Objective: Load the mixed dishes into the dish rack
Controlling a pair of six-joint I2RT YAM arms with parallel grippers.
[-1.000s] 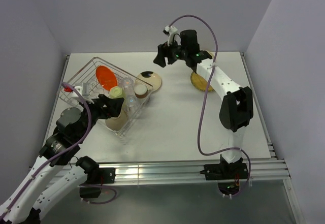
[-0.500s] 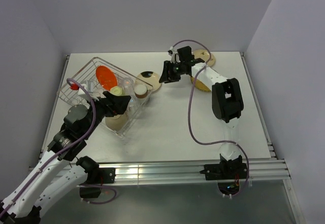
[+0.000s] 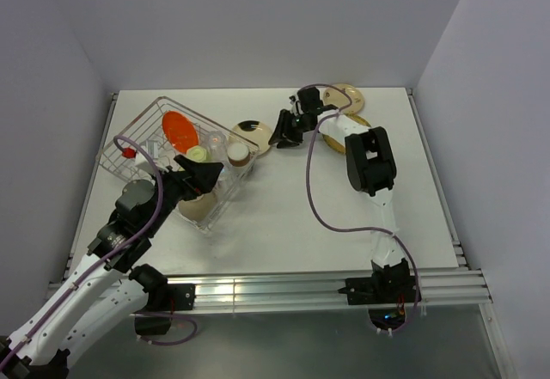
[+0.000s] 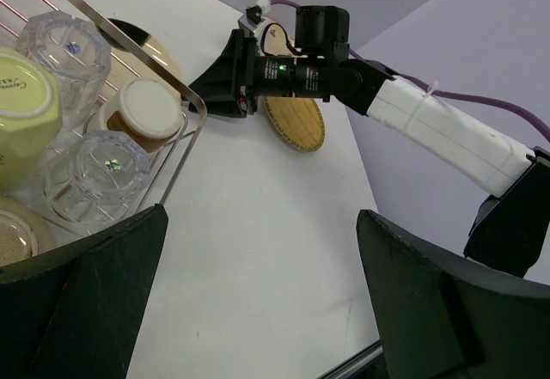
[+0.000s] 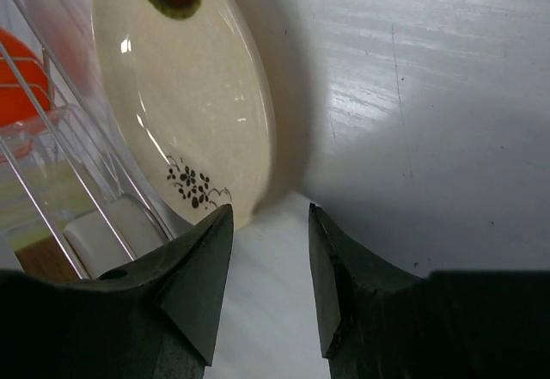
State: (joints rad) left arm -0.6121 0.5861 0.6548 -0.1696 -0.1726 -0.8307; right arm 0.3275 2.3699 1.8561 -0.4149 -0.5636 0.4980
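L gripper [image 4: 262,224]: jaws at full spread, nothing held, hovering over near-R corner of dish rack [image 3: 129,138]. In rack below it: pale yellow mug [image 4: 21,95] and two clear glasses [image 4: 64,44]. Orange plate [image 3: 179,130] stands upright further back.

Cream patterned plate [image 5: 189,113] lies flat on table [image 3: 284,207], just beside rack's R side.

R gripper [image 5: 268,250]: low at that plate's rim, narrow gap, only bare table between fingers [image 5: 198,276]. No grip seen.

Behind R arm: tan woven plate [image 4: 296,125]. Second cream plate [image 3: 351,97] at far edge.

Dish rack [image 3: 133,125] crowds the cream patterned plate's [image 3: 252,131] left; right side free.
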